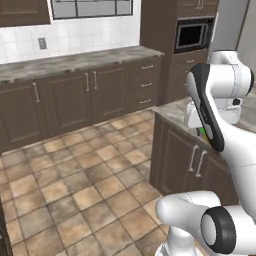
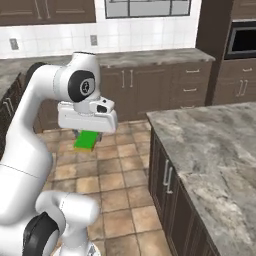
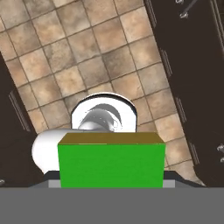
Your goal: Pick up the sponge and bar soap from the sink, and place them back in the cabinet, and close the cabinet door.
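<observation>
The tiled floor (image 2: 120, 170) of brown and tan stone squares lay far below the claw, seen between dark wood cabinet runs. A long grey marbled counter (image 1: 75, 60) ran along the back wall beyond the claw, above dark brown base cabinets (image 1: 65, 97) with slim silver bar handles, under a white tiled backsplash (image 2: 145, 35). A second marbled counter, the island (image 2: 220, 155), stood to one side of the claw; the right base view showed its wide veined top, while the left base view gave just its corner behind the arm. A black built-in oven (image 1: 192, 34) sat in a tall cabinet at the far end.

The white arm (image 2: 30, 150) bent up and over, its hand hanging above the open floor. The claw (image 2: 89, 136) in the right base view showed below the white hand block, its fingers one on each side of the sponge. The sponge (image 2: 87, 140) hung directly under the hand, a flat block with a bright green face. The left base view showed just a sliver of green at the hand (image 1: 202, 131). The hand view showed the sponge (image 3: 111, 164) close up, a green rectangle with a yellow-brown band along its far edge, held between the fingertips. The claw was clamped on the sponge, held clear of the floor, with nothing else touching it.
</observation>
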You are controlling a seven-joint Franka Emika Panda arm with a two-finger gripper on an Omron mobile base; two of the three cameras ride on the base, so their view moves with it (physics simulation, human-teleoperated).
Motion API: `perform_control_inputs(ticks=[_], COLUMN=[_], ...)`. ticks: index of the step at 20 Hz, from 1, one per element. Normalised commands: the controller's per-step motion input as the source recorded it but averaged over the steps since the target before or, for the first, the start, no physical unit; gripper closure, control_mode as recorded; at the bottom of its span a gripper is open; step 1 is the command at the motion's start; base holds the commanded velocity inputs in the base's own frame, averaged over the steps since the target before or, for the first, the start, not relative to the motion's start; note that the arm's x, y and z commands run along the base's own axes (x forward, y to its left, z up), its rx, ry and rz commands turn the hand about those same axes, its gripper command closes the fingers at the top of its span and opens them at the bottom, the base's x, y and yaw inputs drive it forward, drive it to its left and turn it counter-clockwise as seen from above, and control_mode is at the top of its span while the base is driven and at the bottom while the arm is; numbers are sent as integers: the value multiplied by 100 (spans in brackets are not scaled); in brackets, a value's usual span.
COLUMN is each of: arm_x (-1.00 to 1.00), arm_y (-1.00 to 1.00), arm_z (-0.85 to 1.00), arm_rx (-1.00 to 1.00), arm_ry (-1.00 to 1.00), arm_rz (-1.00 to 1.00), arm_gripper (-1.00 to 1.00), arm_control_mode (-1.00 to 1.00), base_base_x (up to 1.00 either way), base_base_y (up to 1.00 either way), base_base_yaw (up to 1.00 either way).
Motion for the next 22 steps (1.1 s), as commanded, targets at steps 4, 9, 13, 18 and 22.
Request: perform_control_inputs(ticks=[4, 9, 13, 18, 22], arm_x=[0, 0, 0, 0, 0], arm_y=[0, 0, 0, 0, 0], arm_z=[0, 0, 0, 0, 0], arm_rx=[0, 0, 0, 0, 0], arm_ry=[0, 0, 0, 0, 0], arm_rz=[0, 0, 0, 0, 0], arm_gripper=[100, 100, 100, 100, 100], arm_control_mode=[100, 100, 100, 100, 100], base_base_x=[0, 0, 0, 0, 0], base_base_y=[0, 0, 0, 0, 0], base_base_yaw=[-47, -47, -47, -48, -49])
